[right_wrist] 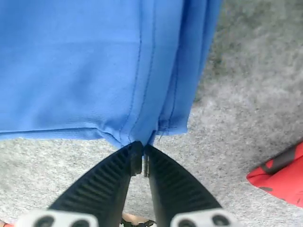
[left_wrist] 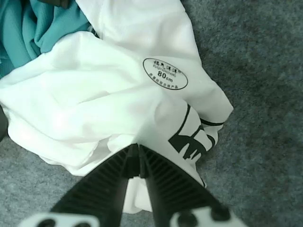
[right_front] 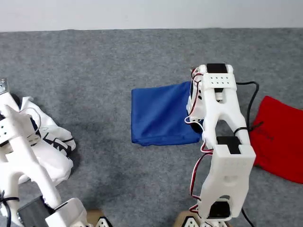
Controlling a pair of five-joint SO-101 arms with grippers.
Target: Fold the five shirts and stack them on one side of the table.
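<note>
Folded blue shirt (right_front: 158,113), smooth rectangle, centre of grey felt table (right_front: 94,61); right gripper (right_wrist: 142,158) pinched on its stitched hem corner. Crumpled white shirt (right_front: 47,142), black print, at 8 o'clock; left gripper (left_wrist: 138,163) clamped on it.

My left arm (right_front: 23,161) and right arm (right_front: 222,156) are boxy white plastic shells with black motors (right_front: 231,144) at the joints and small screw holes (right_front: 218,81). Black and red cables (right_front: 252,99) loop along the right one. My left hand (left_wrist: 138,163) and right hand (right_wrist: 143,158) have black ribbed fingers (right_wrist: 106,182) on white bases.
</note>
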